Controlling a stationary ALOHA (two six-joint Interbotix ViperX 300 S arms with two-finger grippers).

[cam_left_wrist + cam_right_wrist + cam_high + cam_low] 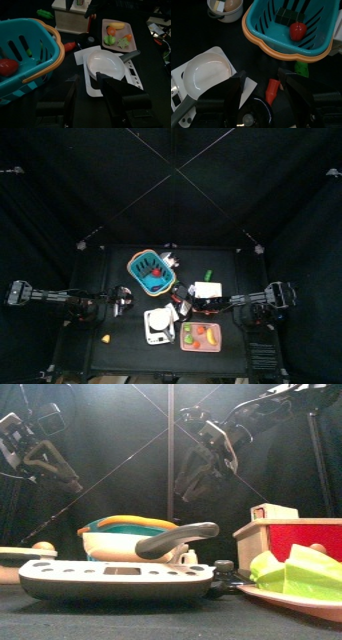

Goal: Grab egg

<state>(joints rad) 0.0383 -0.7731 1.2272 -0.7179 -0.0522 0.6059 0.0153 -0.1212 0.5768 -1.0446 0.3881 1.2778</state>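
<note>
The egg is in the small pot near the basket. A small yellowish round thing lies near the table's front left corner, and a pale round thing shows low at the left in the front view. My left gripper hangs open to the left of a white scale that carries a white pan. Over the gap between the scale and the teal basket, my right gripper is open too, with an orange-red stick-shaped toy lying on the table below it. Neither gripper holds anything.
The teal basket with an orange rim holds a red fruit and dark pieces. A pink plate of toy food lies at the front right, a white box behind it. A small pot stands near the basket.
</note>
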